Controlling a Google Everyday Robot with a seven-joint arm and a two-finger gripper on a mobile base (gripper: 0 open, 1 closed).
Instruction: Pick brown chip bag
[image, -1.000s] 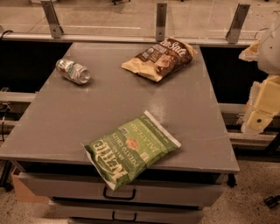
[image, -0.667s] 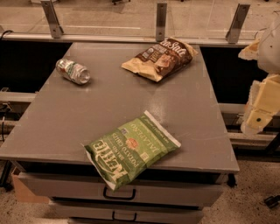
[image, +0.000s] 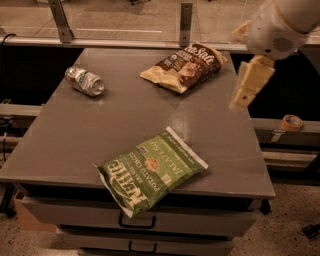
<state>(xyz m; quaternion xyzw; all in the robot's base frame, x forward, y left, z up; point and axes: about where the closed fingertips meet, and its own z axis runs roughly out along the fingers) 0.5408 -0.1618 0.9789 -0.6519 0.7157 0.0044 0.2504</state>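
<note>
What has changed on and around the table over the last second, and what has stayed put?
The gripper has swung in from the right, leftwards toward the brown chip bag, and now hangs by the right edge of the table. Nothing was taken hold of. The brown chip bag, the green chip bag and the can lie where they were.

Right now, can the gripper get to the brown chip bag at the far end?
Probably yes. The gripper hangs by the right side of the table, near the brown chip bag, with nothing between them. The can and green chip bag lie well away.
</note>
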